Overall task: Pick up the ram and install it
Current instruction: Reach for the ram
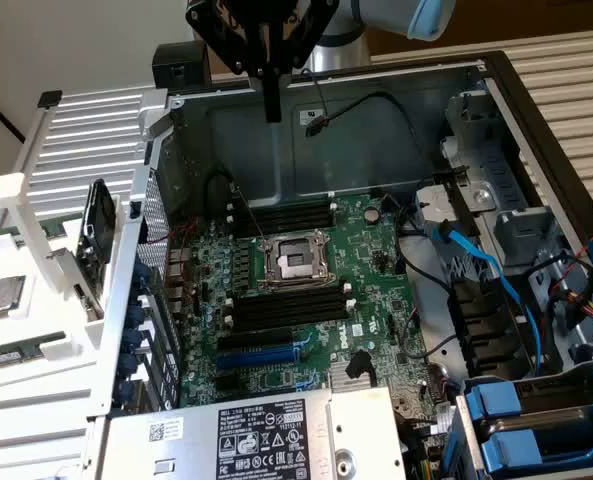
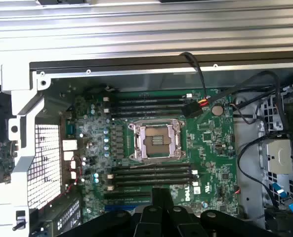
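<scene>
My gripper (image 1: 271, 108) hangs above the back wall of the open computer case, its black fingers pressed together and shut with nothing between them. In the wrist view the gripper (image 2: 162, 193) shows over the green motherboard (image 2: 210, 143). What looks like the ram (image 1: 11, 354), a narrow green stick, lies flat in the white holder at the exterior view's left, far from the gripper. Long black empty slots (image 1: 288, 311) run on both sides of the processor socket (image 1: 296, 260); the farther slots (image 1: 286, 216) sit toward the case's back wall.
A square silver processor chip (image 1: 0, 296) rests in the white holder (image 1: 36, 190), with a black card (image 1: 96, 240) standing upright beside it. Black and blue cables (image 1: 476, 260) and drive bays crowd the exterior view's right. The power supply (image 1: 256, 435) sits at the front.
</scene>
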You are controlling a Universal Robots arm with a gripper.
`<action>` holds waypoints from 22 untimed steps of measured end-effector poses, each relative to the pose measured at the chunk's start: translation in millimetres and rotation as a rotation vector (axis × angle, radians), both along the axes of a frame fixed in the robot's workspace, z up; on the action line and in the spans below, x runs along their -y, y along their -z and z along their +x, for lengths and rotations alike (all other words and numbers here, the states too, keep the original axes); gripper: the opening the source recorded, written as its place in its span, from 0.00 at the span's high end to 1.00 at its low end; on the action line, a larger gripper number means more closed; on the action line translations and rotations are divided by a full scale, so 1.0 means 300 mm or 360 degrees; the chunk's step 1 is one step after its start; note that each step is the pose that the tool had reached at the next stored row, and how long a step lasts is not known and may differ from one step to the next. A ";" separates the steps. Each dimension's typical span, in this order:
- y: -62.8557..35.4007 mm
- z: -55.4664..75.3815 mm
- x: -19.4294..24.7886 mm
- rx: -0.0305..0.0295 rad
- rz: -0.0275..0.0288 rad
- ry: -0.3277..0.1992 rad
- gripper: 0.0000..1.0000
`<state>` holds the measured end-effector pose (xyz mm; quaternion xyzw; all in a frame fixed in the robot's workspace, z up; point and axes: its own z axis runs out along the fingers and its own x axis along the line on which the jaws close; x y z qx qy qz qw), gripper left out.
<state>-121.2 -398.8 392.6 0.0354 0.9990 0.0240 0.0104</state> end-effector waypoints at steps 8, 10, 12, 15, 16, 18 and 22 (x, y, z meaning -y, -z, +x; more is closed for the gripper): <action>0.000 0.000 0.000 -0.00001 0.00000 0.0000 0.89; 0.000 0.000 0.000 -0.00001 0.00000 0.0000 0.89; 0.000 0.000 0.000 0.00000 0.00000 0.0000 0.89; 0.000 -0.008 0.000 -0.00003 -0.00024 0.0000 0.89; 0.000 -0.018 0.000 -0.00003 -0.00025 0.0000 0.89; 0.000 -0.064 0.000 0.00000 -0.00020 0.0000 0.89; 0.000 -0.125 0.000 0.00000 -0.00002 0.0000 0.89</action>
